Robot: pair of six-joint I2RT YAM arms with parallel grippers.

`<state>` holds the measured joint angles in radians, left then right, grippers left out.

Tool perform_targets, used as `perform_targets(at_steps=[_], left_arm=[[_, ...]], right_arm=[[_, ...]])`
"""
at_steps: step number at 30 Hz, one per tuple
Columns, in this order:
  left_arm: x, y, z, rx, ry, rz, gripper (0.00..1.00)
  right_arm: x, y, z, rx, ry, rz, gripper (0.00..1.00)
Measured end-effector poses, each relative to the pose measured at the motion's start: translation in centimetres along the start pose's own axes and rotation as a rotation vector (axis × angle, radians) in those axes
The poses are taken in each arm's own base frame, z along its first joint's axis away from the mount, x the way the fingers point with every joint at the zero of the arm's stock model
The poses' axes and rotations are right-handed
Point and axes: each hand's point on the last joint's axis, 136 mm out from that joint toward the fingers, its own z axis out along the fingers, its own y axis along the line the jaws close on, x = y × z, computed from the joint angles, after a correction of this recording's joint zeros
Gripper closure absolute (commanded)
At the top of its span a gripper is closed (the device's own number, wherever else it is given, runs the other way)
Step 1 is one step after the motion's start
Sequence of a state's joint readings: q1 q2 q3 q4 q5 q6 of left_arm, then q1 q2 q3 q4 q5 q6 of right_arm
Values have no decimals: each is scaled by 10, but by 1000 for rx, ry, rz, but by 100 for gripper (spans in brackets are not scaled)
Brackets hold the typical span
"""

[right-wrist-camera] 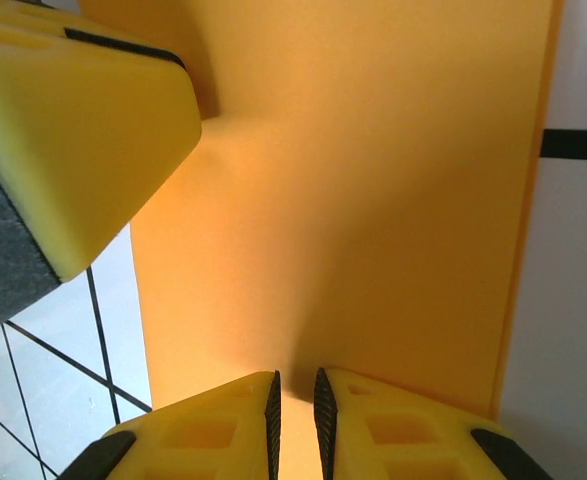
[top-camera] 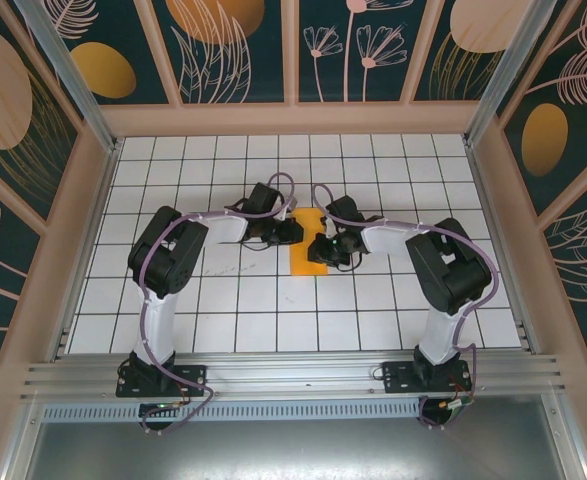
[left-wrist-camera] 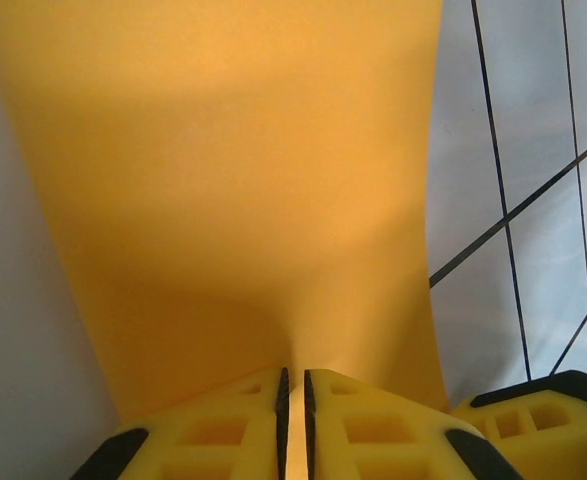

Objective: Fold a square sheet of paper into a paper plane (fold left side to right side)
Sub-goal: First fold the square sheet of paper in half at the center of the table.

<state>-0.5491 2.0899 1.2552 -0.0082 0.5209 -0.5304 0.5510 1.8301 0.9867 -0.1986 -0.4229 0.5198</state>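
Top external view: the paper [top-camera: 308, 262] lies about mid-table as an upright orange-yellow strip one tile wide, and both arms reach in over it from either side. The left gripper [top-camera: 289, 232] covers its upper left part and the right gripper [top-camera: 321, 248] its right edge, so only the lower end, the top part and a band between the grippers show. The two grippers sit just beside each other above the strip.

In the left wrist view the left gripper [left-wrist-camera: 293, 420] has its fingers pressed almost together on the near edge of the paper [left-wrist-camera: 233, 200], a thin orange line between the pads. A finger of the right gripper [left-wrist-camera: 533, 430] shows at the lower right, just beside the paper.

In the right wrist view the right gripper [right-wrist-camera: 295, 420] pinches the paper [right-wrist-camera: 373, 200] too, with only a narrow slit between the fingers and paper in it. The left gripper [right-wrist-camera: 73, 130] crowds the upper left corner, its yellow finger touching the paper where the surface dents.

The table [top-camera: 223, 320] is white tile with a black grid. Around it stand dark teal walls [top-camera: 393, 50] painted with pale plants and orange ovals [top-camera: 103, 70], and an aluminium rail [top-camera: 293, 375] carries the arm bases along the near edge, purple cables [top-camera: 151, 330] running up each arm.
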Motion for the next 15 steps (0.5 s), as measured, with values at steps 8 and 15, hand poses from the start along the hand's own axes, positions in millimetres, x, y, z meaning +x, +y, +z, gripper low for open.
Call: perform_targets(at_steps=[8,15], left_arm=[[-34,-6,-1,2,-52,17,82],[-36,9,11,-15,-35,-2,82]], right_arm=[[0,0,0,12,1,-15,79],[-1,-1,0,19,5,-14,79]])
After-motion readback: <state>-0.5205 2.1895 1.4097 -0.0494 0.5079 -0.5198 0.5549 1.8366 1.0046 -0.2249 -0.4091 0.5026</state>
